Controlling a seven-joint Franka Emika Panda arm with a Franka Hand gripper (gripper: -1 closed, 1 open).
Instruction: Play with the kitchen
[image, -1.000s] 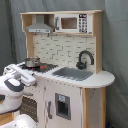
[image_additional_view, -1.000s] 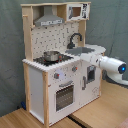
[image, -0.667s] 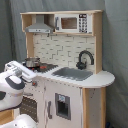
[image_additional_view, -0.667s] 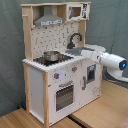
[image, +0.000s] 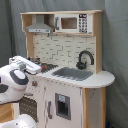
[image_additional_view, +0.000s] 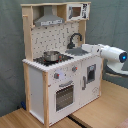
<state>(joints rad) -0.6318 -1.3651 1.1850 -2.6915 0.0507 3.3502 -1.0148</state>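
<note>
Arm (image_additional_view: 107, 52) in front of the kitchen (image_additional_view: 60, 75) counter now; hand (image_additional_view: 85, 47) state impossible to tell; faucet (image_additional_view: 75, 38) some way off.

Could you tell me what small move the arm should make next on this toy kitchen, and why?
Probably raise the arm further, toward the stove side. In the second exterior view its end sits in front of the counter of the kitchen, well short of the black faucet, apparently touching nothing. The pot on the stovetop lies nearer than the sink, so it seems the closest thing to engage.
</note>
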